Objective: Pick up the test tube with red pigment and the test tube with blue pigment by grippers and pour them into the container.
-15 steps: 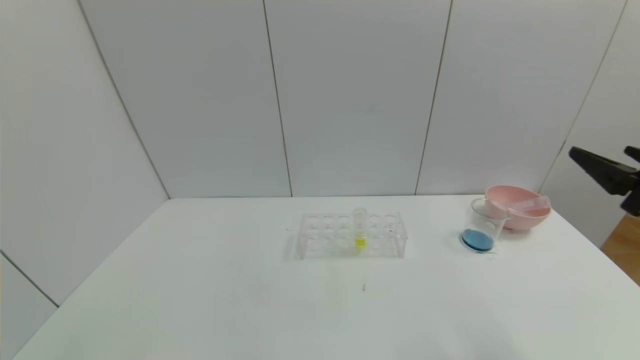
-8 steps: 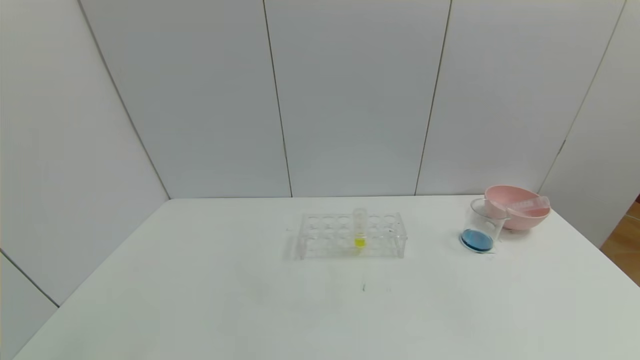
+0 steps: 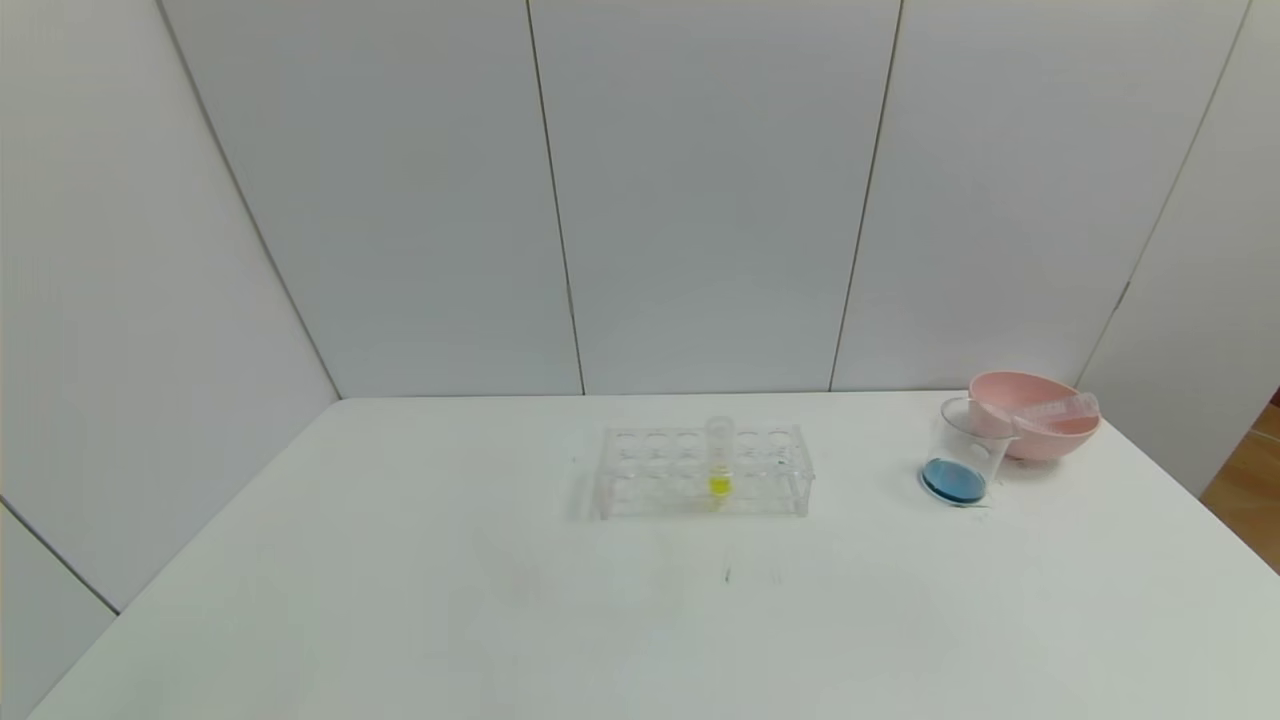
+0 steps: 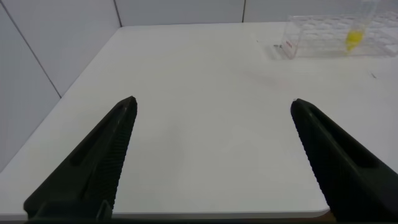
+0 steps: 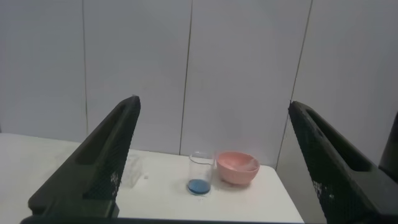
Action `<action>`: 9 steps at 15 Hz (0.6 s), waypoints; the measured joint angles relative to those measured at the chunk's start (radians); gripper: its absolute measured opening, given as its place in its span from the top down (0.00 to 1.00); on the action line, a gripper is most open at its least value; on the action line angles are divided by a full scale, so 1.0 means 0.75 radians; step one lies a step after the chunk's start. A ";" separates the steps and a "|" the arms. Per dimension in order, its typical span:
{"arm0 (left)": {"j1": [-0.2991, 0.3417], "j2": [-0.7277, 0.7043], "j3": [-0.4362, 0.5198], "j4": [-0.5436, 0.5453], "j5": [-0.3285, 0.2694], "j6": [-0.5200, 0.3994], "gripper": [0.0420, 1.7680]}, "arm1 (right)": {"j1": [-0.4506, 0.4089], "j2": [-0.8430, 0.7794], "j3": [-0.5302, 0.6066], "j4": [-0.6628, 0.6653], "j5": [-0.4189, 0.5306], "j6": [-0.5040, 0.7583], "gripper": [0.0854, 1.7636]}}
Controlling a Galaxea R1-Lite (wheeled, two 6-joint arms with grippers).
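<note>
The container (image 3: 966, 438), a clear beaker, stands at the back right of the table with blue liquid on its bottom; it also shows in the right wrist view (image 5: 200, 169). No tube with red or blue pigment is in view. A clear, empty-looking tube (image 3: 1058, 410) lies across the pink bowl (image 3: 1030, 440). Neither gripper shows in the head view. My left gripper (image 4: 214, 101) is open and empty over the table's near left part. My right gripper (image 5: 213, 101) is open and empty, well back from the beaker.
A clear tube rack (image 3: 700, 470) stands mid-table with one yellow-liquid tube (image 3: 719, 465) in it; both show in the left wrist view, rack (image 4: 317, 43) and tube (image 4: 354, 37). The pink bowl (image 5: 237, 168) touches the beaker's far right side. Wall panels close off the back.
My right gripper showed at the head view's right edge one second ago and has since withdrawn out of that view. Nothing on the table has moved.
</note>
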 joint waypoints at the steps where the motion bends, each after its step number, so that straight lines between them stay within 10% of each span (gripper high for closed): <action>1: 0.000 0.000 0.000 0.000 0.000 0.000 0.00 | -0.003 -0.056 0.046 0.014 -0.016 0.001 0.04; 9: 0.000 0.000 0.000 -0.001 0.000 0.000 0.00 | -0.008 -0.167 0.564 -0.104 -0.047 0.027 0.04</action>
